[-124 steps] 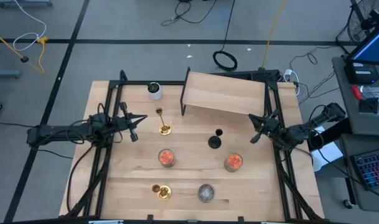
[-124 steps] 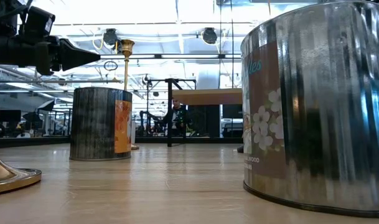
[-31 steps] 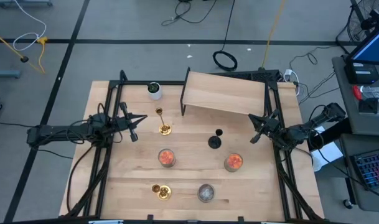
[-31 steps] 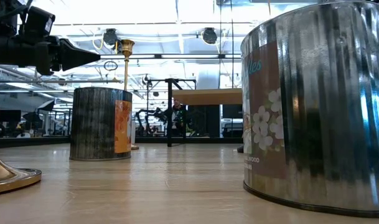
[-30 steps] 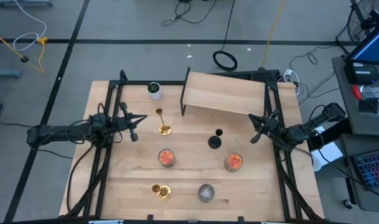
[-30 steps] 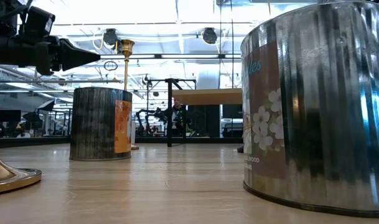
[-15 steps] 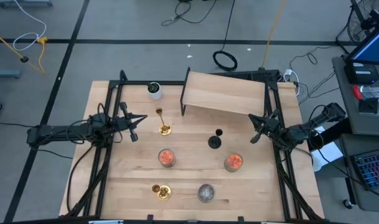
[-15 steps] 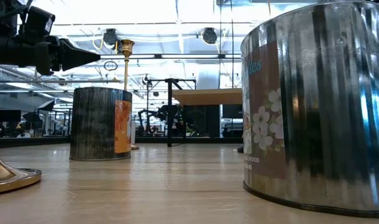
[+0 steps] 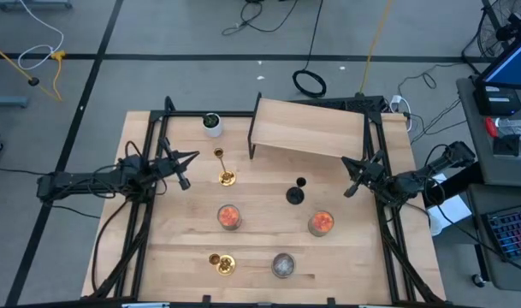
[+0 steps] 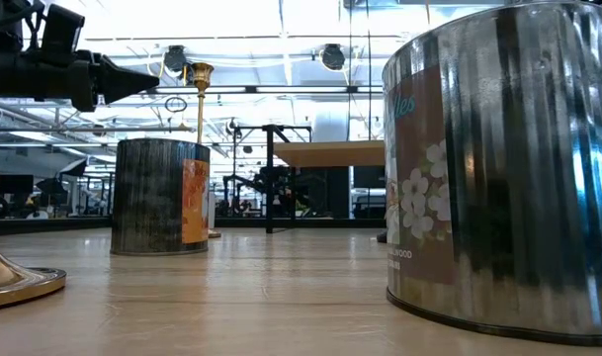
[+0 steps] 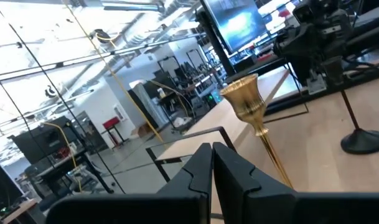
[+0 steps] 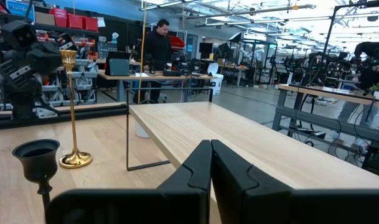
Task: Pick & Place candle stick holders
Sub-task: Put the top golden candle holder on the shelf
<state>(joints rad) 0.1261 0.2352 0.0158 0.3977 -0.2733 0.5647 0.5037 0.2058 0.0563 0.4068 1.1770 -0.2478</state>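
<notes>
Two gold stemmed holders stand on their bases: one far [image 9: 224, 168], one near [image 9: 222, 263]. A black stemmed holder [image 9: 296, 192] stands mid-table. Two orange-red jars [image 9: 229, 216] [image 9: 321, 223] and a clear-grey jar [image 9: 283, 265] sit on the wood. My left gripper [image 9: 192, 157] is shut and empty, left of the far gold holder, whose cup [image 11: 242, 102] shows just beyond my fingers [image 11: 212, 155]. My right gripper [image 9: 349, 184] is shut and empty at the right edge, right of the black holder [image 12: 37, 155].
A raised wooden shelf [image 9: 311, 128] on black legs stands at the far right. A small white pot with a green plant [image 9: 212, 123] sits at the far edge. Black frame rails [image 9: 149, 171] run along both table sides. In the low view the grey jar [image 10: 508, 168] fills the right.
My left gripper has risen a little and shifted slightly toward the table's far edge, staying beside the far gold holder. No holder or jar has moved.
</notes>
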